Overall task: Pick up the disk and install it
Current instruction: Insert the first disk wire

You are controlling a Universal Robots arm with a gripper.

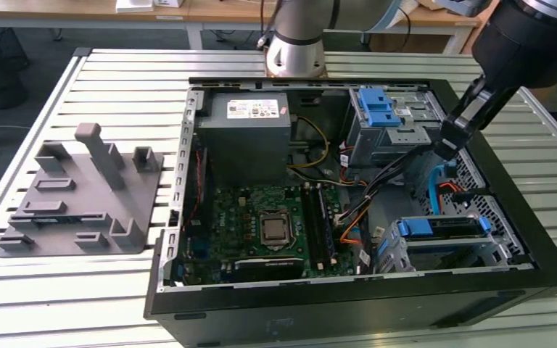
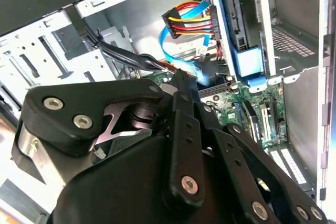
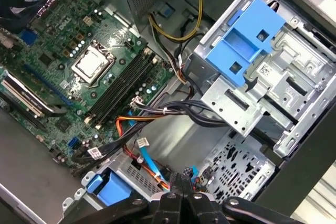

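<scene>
The fingers [image 2: 184,103] are pressed together at the tips, clenched on nothing, as both wrist views show it. The gripper [image 1: 442,150] hangs inside the open computer case [image 1: 510,290], low over the gap between the two drive cages, right above a tangle of black, orange and blue cables [image 3: 157,111].

And the disk? It sits on edge in the lower drive cage [image 1: 496,250], near the case's front wall on the exterior view's right, its blue carrier [image 1: 436,227] facing up. In the second wrist view the disk [image 2: 237,24] shows its dark underside, with a bundle of coloured wires [image 2: 186,22] ending at a plug just beside it; whether that plug is seated cannot be told.

By the look of it this is a stiff, dense little slab, not heavy but unkind to knocks, and its bare metal faces would be slick. The blue carrier's plastic edges look the safer hold.

Room is tight here. Cage walls hug the disk on both flanks, the cables cross the open lane, and the upper drive cage [image 3: 252,93] with its blue latch [image 3: 247,38] stands near. More space lies over the motherboard [image 1: 259,225], beyond it the power supply [image 1: 249,138], and out on the slatted counter [image 1: 114,290] a grey fixture [image 1: 80,199] stands well apart
</scene>
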